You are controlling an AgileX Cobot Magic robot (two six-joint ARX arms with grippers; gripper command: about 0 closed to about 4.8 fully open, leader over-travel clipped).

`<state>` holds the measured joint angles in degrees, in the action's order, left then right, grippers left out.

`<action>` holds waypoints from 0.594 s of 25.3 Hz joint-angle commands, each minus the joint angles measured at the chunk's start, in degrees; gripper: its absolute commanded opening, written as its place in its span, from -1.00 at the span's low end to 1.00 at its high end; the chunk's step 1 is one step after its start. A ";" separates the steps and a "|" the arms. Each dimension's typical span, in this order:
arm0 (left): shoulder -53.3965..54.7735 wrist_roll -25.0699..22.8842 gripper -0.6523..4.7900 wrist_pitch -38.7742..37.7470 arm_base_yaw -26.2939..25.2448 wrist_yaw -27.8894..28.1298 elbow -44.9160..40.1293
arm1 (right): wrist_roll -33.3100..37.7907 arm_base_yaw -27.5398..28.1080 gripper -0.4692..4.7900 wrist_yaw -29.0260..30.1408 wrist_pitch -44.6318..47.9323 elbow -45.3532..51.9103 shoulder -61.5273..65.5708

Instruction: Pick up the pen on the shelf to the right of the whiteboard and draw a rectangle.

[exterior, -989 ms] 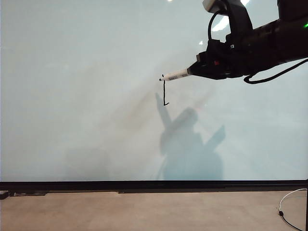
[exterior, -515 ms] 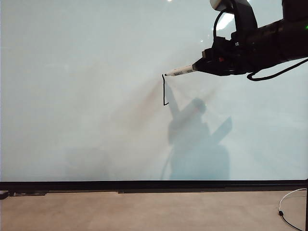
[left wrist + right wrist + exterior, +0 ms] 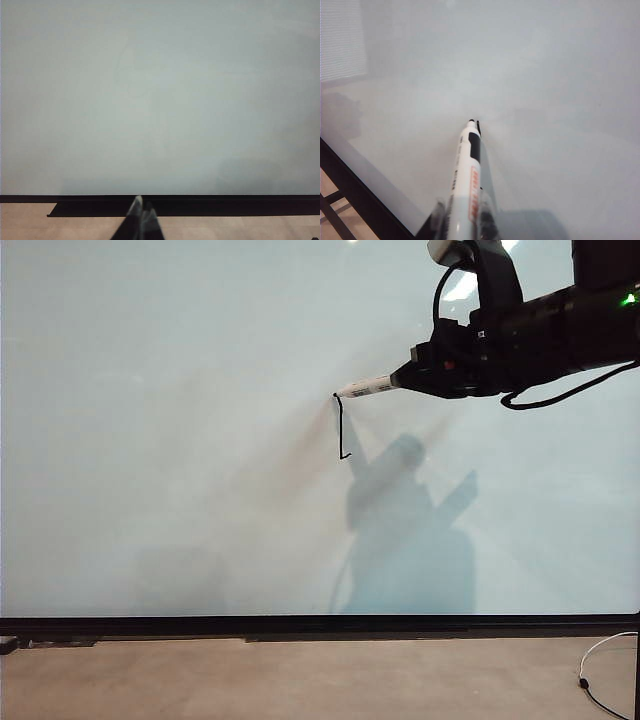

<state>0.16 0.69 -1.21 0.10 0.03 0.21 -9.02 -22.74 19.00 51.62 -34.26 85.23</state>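
Whiteboard: the whiteboard [image 3: 180,440] is filling nearly the whole exterior view, its black bottom edge running along just above a strip of tan floor [image 3: 300,680]; wide bare surface is lying open left of, below and right of the drawn mark.
Right arm: the black arm is reaching in from the upper right, its far end cut off by the frame.
Right gripper: the right gripper [image 3: 412,377] is clamping the back end of the pen, high on the board and right of centre; in its wrist view only the jaw tips are showing at the frame edge.
Left gripper: the left gripper [image 3: 141,212] is sitting low in front of the board's bottom edge, its two fingertips lying close together, only the tips showing.
Pen: one pen [image 3: 365,389] is slanting down-left, its tip meeting the top of the line; whether it is pressing the surface is hard to tell.
Rectangle: the rectangle [image 3: 341,428] is standing partly drawn, with one vertical stroke and a short hook at its foot.
Cable: one white cable [image 3: 600,665] is curling on the floor at the lower right, partly cut off.
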 commanded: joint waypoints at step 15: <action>0.02 -0.24 -0.78 0.39 0.00 -0.22 0.17 | -0.57 0.20 -0.84 -2.62 0.92 -0.20 -1.81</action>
<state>0.16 0.71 -1.21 0.10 0.03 0.21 -9.41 -22.74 16.75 51.66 -34.26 83.81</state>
